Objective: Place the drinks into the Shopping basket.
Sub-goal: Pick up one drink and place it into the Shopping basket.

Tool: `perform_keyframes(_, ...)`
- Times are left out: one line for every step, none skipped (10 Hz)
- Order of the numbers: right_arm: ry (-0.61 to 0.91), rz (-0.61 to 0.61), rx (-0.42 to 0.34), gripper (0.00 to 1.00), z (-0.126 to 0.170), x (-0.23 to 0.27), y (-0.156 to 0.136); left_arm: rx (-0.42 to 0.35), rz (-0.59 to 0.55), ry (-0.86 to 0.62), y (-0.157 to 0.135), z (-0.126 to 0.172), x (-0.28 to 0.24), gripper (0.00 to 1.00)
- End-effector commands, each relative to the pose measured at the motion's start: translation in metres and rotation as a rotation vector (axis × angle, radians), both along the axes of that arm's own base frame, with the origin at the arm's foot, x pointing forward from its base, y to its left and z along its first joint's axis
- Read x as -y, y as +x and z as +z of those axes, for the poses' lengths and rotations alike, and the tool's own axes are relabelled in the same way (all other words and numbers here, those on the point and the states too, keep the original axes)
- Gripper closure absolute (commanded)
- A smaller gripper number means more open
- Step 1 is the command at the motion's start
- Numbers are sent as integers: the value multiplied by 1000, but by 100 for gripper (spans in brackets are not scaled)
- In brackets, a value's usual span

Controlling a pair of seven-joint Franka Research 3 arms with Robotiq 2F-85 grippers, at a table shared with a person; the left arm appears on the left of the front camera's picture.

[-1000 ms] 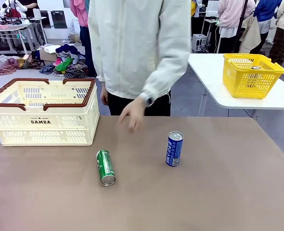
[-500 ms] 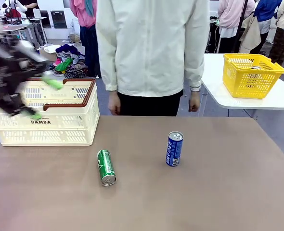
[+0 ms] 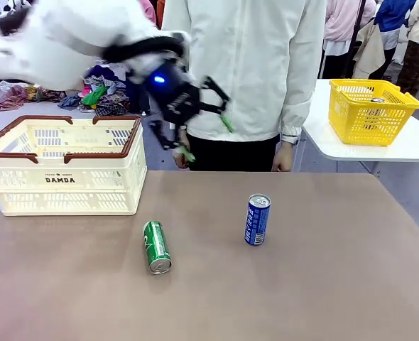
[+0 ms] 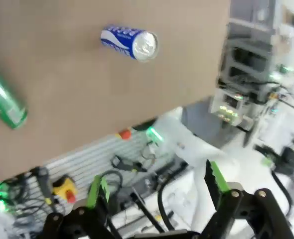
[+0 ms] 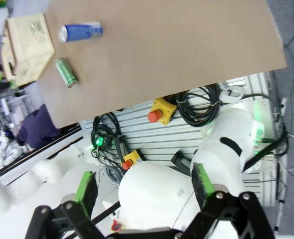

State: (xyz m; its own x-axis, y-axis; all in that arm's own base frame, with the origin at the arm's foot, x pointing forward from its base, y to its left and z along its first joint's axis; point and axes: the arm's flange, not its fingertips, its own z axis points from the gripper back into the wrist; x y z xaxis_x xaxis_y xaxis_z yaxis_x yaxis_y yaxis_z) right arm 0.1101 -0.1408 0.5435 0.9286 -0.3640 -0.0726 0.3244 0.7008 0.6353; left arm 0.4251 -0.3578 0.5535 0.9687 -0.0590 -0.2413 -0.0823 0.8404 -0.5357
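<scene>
The left gripper hangs in the upper middle of the front view, fingers wide and empty. The green can lies on its side centre-left on the brown worktop; the blue can stands upright right of it. The cream DAMDA shopping basket sits at mid-left. The right gripper has wide, empty fingers.

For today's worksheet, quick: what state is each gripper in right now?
Left gripper: open, holding nothing.
Right gripper: open, holding nothing.
</scene>
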Motion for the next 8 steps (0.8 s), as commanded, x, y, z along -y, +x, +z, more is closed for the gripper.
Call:
perform_keyframes(7,16,17,0,0,1,-10,10,-42,239,44,-16,61,0)
perform_keyframes(7,16,17,0,0,1,-10,5,-51,347,51,-37,91,0)
perform_keyframes(7,16,17,0,0,1,-10,26,-59,441,53,-58,116,0)
perform_keyframes(7,16,17,0,0,1,-10,31,-82,461,50,-70,134,0)
perform_keyframes(7,16,17,0,0,1,-10,130,-34,490,46,-76,147,0)
perform_keyframes(7,16,17,0,0,1,-10,196,6,458,43,-77,154,0)
perform_keyframes(7,16,17,0,0,1,-10,91,-80,453,34,-100,133,0)
perform_keyframes(7,16,17,0,0,1,-10,91,-80,453,34,-100,133,0)
